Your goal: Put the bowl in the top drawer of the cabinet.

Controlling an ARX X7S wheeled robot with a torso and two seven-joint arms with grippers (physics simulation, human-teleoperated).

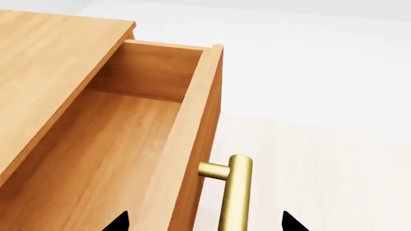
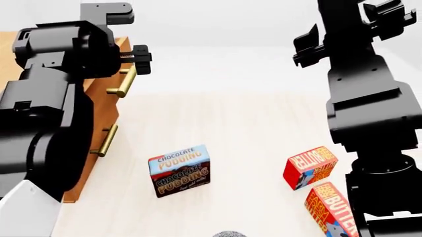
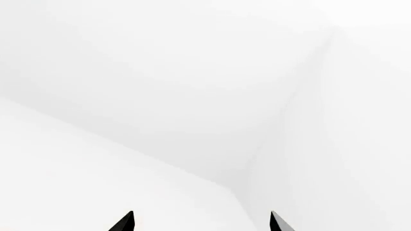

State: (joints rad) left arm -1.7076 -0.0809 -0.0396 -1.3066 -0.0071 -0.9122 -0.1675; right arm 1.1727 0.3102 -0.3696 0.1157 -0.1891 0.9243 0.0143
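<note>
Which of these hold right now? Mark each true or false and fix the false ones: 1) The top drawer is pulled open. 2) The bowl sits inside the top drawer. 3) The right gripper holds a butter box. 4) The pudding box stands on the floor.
1) True: the top drawer is pulled out from the cabinet.
2) False: what shows of the drawer's inside is bare wood; the bowl is only a sliver at the head view's lower edge.
3) False: the right gripper is open on nothing; both butter boxes lie on the floor.
4) True: the pudding box stands there.

Right hand (image 3: 200, 222) spread — only blank white walls beyond.
</note>
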